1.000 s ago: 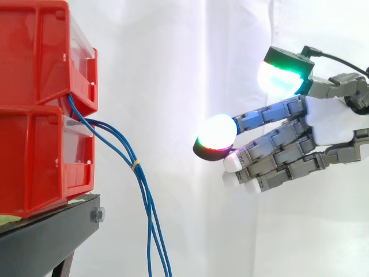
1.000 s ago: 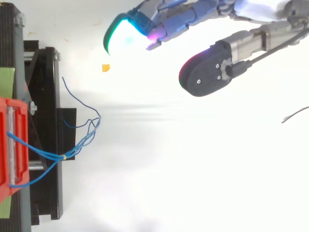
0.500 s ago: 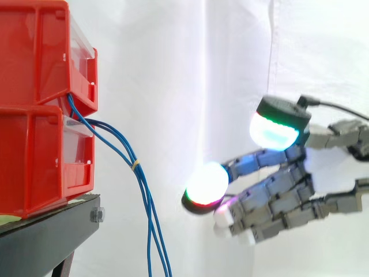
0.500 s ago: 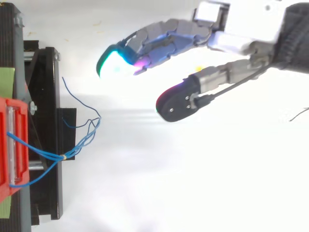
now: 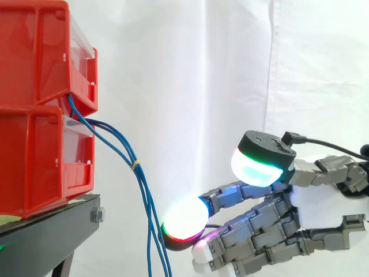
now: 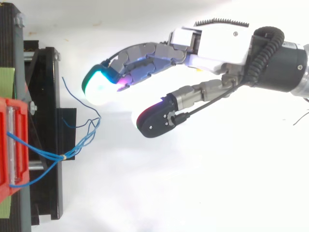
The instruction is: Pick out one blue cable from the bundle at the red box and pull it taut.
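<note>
Side view: the blue cables (image 5: 142, 190) hang from the red bins (image 5: 40, 115) almost straight down. The hand (image 5: 317, 202), fingers straight and holding nothing, has its front pad close on their right. Top view: the cables lie just beside the fingertips (image 6: 98, 87), toward the bins, with a gap between.

We see two bright red bins (image 5: 40, 115) on a black stand (image 5: 52, 236), before a plain white curtain (image 5: 190, 86). The cables (image 5: 145, 199) are blue, tied with a small yellow band (image 5: 135, 165). The hand (image 5: 320, 210) has a white palm and grey fingers. One of its fingertips (image 5: 185, 216) glows white with a red and green edge, another pale cyan under a green rim and a black cap. From above we find a light green strip (image 6: 6, 79) on the stand.
</note>
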